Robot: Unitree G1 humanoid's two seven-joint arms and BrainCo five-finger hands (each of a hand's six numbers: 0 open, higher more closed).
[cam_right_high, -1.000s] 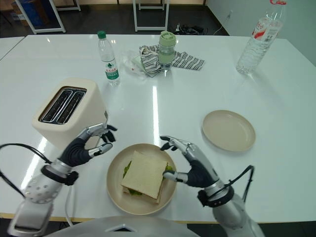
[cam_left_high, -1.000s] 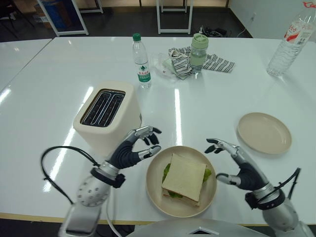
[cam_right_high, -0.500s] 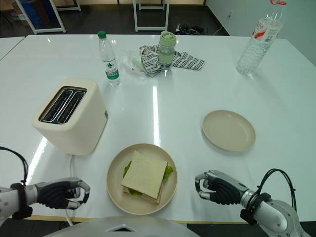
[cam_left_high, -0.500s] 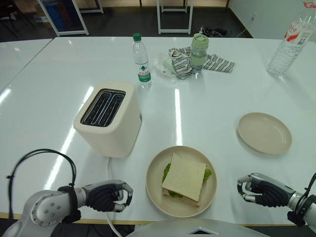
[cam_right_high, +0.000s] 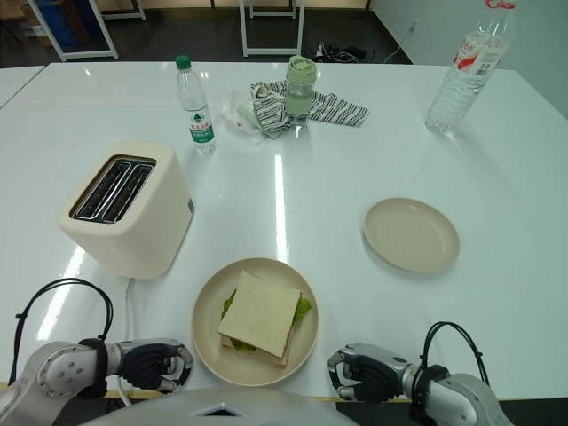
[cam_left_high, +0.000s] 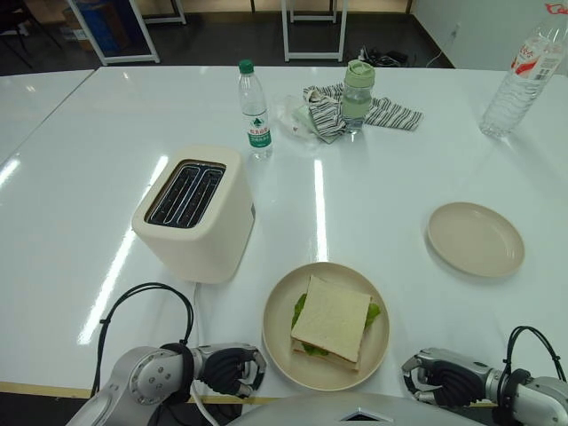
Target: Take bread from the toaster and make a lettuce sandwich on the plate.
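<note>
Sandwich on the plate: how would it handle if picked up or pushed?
Sandwich is probably soft and squashy: plain sliced bread. Layers may slide apart, as lettuce pokes out loose between them. Pushed, it might drag the plate across the glossy table.

Left hand (cam_left_high: 232, 370) and right hand (cam_left_high: 441, 382) withdrew to the table's (cam_left_high: 373, 186) near edge; fingers curled.

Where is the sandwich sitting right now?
The sandwich lies on the plate near the table's front edge, right of the toaster and left of the empty plate.
</note>
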